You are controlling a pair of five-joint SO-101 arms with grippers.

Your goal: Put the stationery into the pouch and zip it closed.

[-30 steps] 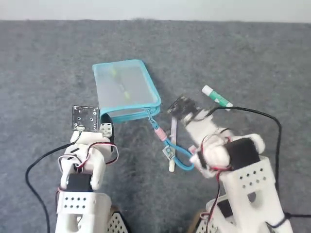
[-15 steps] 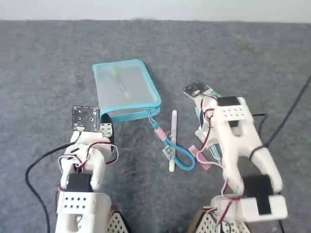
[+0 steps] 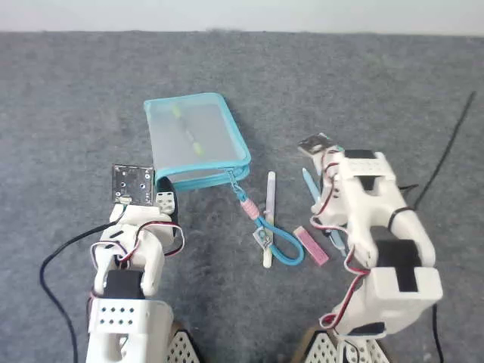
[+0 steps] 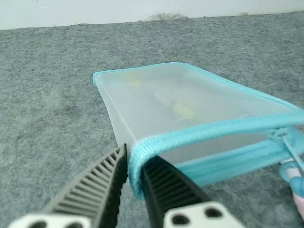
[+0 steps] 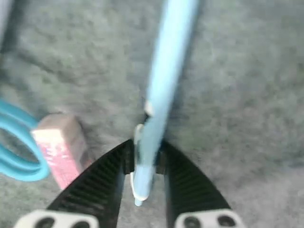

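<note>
Left pincer (image 4: 134,159): my fingers are pinched on the teal zip rim of the pouch (image 4: 190,104), at the corner nearest my arm. Pouch lies flat on the grey mat (image 3: 76,91), with something yellow-green (image 3: 185,128) visible through its clear face. Right pincer (image 5: 145,147): clamped on the light-blue pen (image 5: 166,71) near one end, low over the mat. Pink eraser (image 5: 57,142) sits just beside that pincer, next to the blue loop strap (image 3: 283,246) that runs from the zip pull (image 3: 238,185). White pen (image 3: 269,215) lies on the mat between pouch and right arm, across the strap.
</note>
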